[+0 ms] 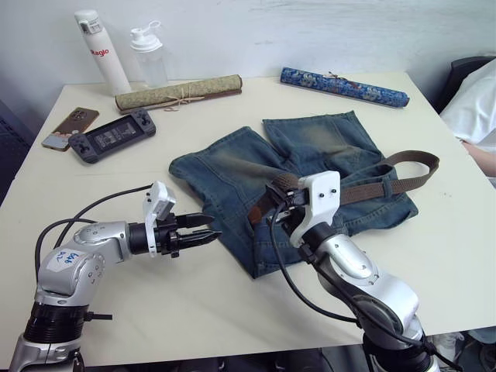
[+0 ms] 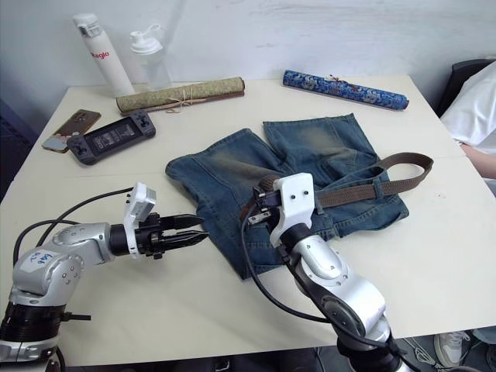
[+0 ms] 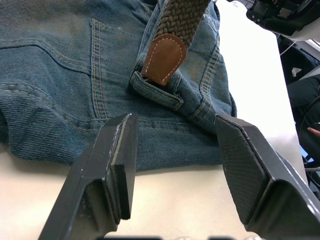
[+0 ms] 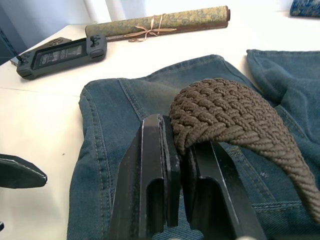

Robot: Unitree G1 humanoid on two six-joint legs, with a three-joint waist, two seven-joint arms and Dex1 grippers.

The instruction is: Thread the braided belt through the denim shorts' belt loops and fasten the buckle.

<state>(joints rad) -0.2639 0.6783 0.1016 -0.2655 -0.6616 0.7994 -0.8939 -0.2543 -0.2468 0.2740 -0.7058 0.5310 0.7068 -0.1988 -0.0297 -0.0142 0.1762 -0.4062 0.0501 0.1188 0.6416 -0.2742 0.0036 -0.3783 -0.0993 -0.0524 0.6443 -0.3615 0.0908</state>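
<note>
The denim shorts (image 1: 232, 174) lie flat in the middle of the table, waistband toward me. Along the waistband runs the braided belt (image 1: 387, 187), curving back in a bend at the far right. Its tan leather tip (image 3: 162, 57) pokes out just past a belt loop (image 3: 157, 92) near the shorts' left corner. My right gripper (image 4: 177, 130) is shut on the braided belt a short way behind that tip, over the waistband. At the shorts' left edge my left gripper (image 1: 203, 231) is open well above the table, pointing at the tip. The buckle is hidden.
At the back of the table lie a rolled olive mat (image 1: 178, 93) and a blue patterned roll (image 1: 343, 85). A white bottle (image 1: 102, 50) and a clear bottle (image 1: 149, 54) stand back left, near a handheld console (image 1: 112, 136) and a phone (image 1: 70, 128). A person (image 1: 477, 108) sits at the right.
</note>
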